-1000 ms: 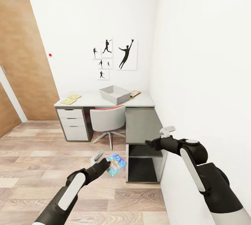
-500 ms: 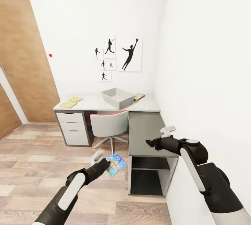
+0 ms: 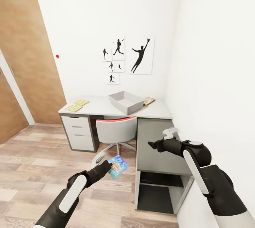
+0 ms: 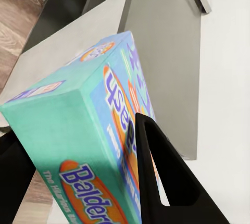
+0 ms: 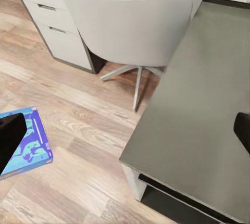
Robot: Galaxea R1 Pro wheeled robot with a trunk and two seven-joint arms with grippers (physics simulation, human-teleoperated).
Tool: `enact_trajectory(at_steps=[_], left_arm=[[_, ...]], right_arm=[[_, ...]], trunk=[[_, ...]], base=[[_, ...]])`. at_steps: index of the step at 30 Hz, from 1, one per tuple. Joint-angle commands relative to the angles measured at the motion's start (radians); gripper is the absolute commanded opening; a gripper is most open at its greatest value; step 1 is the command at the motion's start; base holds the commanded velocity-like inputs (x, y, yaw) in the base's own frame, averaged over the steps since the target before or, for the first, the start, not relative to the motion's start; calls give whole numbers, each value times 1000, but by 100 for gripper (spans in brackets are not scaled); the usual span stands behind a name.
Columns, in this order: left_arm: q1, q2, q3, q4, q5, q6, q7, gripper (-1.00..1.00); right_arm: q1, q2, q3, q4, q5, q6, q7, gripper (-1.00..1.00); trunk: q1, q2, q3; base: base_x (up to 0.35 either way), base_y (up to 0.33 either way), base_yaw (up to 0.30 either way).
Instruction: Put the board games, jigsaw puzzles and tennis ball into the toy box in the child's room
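My left gripper (image 3: 107,167) is shut on a blue board game box (image 3: 119,166), held in the air above the wood floor; up close the box (image 4: 78,125) sits between the black fingers (image 4: 161,182). My right gripper (image 3: 151,145) hovers open over the dark grey corner section of the table (image 3: 156,143), its fingers (image 5: 10,135) wide apart. On the pale table top (image 3: 99,109) stand the grey toy box (image 3: 126,101), two jigsaw puzzles (image 3: 77,105) at its left end, and a flat yellow-red board game (image 3: 148,100) beside the toy box. The tennis ball is hidden.
A red-and-white chair (image 3: 117,129) is pushed under the table, next to the grey drawer unit (image 3: 80,133). A white wall (image 3: 219,79) runs close along my right. Wooden doors (image 3: 32,62) stand at the left. Silhouette pictures (image 3: 129,58) hang above the table.
The whole view has shifted: the table has drawn nearer and slid right, so the camera moved. Both arms hold the same pose, the blue box still gripped.
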State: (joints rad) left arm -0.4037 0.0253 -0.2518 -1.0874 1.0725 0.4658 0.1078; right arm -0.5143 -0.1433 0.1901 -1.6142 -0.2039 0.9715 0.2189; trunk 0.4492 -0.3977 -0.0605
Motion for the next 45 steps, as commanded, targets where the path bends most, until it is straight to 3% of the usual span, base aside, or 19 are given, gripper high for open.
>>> enact_trajectory(at_steps=[1, 18, 45], left_arm=[[-1, 1, -3, -2, 12, 0, 9, -100], [-1, 1, 0, -2, 14, 12, 11, -100], [-1, 1, 0, -2, 14, 11, 12, -100]], right_arm=[[-1, -1, 0, -1, 0, 4, 2, 100], [-1, -1, -6, -1, 0, 4, 2, 100], [-1, -1, -7, -1, 0, 4, 2, 100]], trunk=[[1, -2, -2], [1, -2, -2], [1, -2, -2]], base=[[47, 0, 286], [26, 0, 295], [327, 0, 296]])
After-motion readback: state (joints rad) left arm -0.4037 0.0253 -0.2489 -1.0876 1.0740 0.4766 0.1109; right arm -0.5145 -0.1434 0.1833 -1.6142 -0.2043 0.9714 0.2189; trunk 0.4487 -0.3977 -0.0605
